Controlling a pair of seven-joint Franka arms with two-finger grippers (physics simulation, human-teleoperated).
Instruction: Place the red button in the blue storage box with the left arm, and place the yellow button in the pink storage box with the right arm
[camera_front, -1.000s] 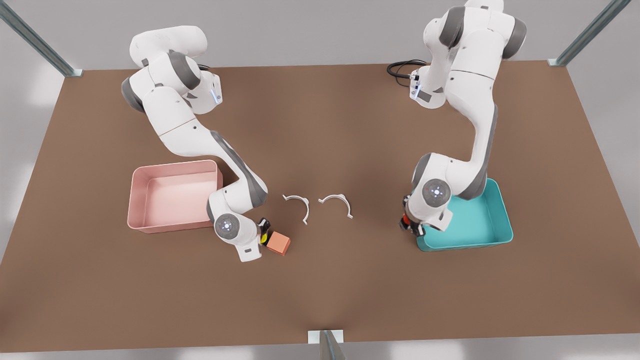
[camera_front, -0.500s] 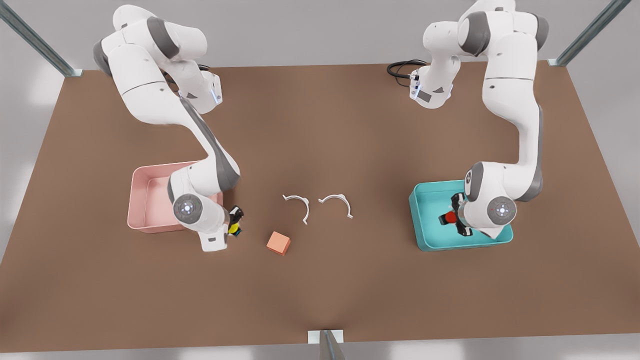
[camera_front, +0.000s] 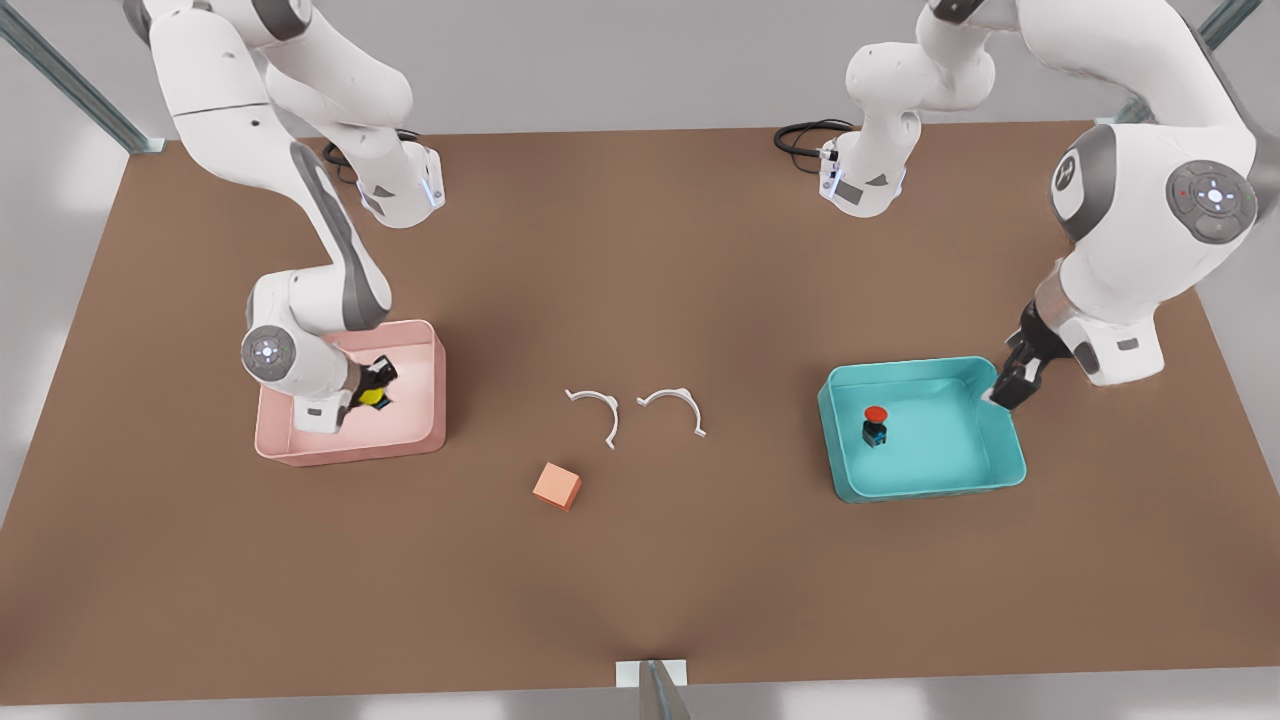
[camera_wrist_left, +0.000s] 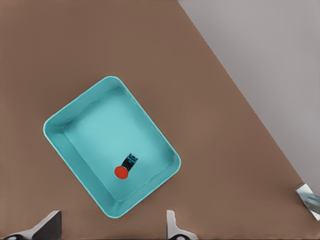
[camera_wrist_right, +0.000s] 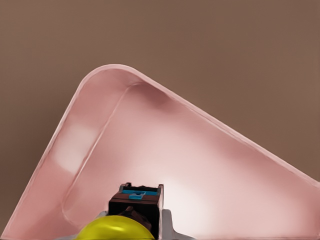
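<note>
The red button (camera_front: 875, 425) stands upright on the floor of the blue storage box (camera_front: 925, 488), free of any gripper. The left wrist view looks down on the red button (camera_wrist_left: 125, 167) in the blue storage box (camera_wrist_left: 100, 125) from high above. My left gripper (camera_front: 1012, 383) is open and raised by the box's far corner on the front view's right. My right gripper (camera_front: 374, 388) is shut on the yellow button (camera_front: 372, 397), hanging inside the rim of the pink storage box (camera_front: 350, 450). In the right wrist view the yellow button (camera_wrist_right: 117, 230) hangs over the pink storage box's floor (camera_wrist_right: 200, 165).
A salmon-orange cube (camera_front: 556, 486) lies on the brown table between the boxes, nearer the front. Two white curved clips (camera_front: 597, 410) (camera_front: 675, 405) lie behind it at the centre. A black cable (camera_front: 800, 135) coils near the far arm base.
My left gripper has let go of the red button in the blue box and risen away toward the front view's right. My right gripper has carried the yellow button over the pink box.
</note>
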